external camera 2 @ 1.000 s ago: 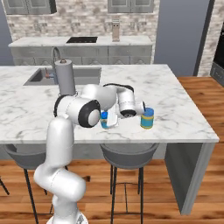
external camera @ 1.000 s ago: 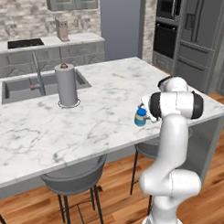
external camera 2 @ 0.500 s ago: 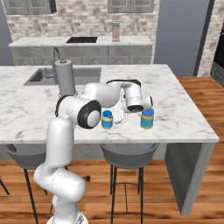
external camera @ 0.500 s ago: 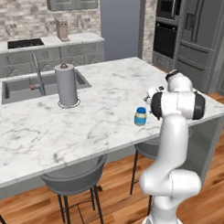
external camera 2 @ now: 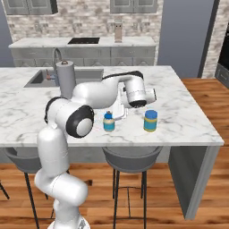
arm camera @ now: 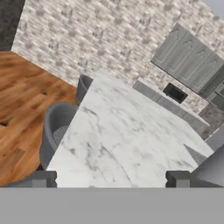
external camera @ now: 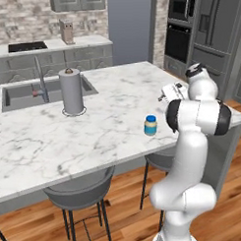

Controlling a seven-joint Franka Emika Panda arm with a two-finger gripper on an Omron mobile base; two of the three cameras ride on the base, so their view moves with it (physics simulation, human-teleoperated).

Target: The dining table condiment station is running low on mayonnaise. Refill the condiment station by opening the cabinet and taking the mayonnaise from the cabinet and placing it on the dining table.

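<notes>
In the left base view the mayonnaise [external camera: 150, 125] stands upright near the front edge of the white marble surface [external camera: 107, 103], apart from the end effector [external camera: 167, 93], with a paper towel roll [external camera: 72, 91] beside the sink [external camera: 23, 93] toward the far left edge. In the right base view the same jar sits at the front edge near a second jar [external camera 2: 150, 120], below the raised end effector [external camera 2: 120, 108], and grey stools [external camera 2: 132, 158] stand on a wood floor [external camera 2: 147, 197]. In the hand view the fingertips [arm camera: 178, 178] are spread wide and empty over bare marble, brick wall [arm camera: 96, 35] behind.
</notes>
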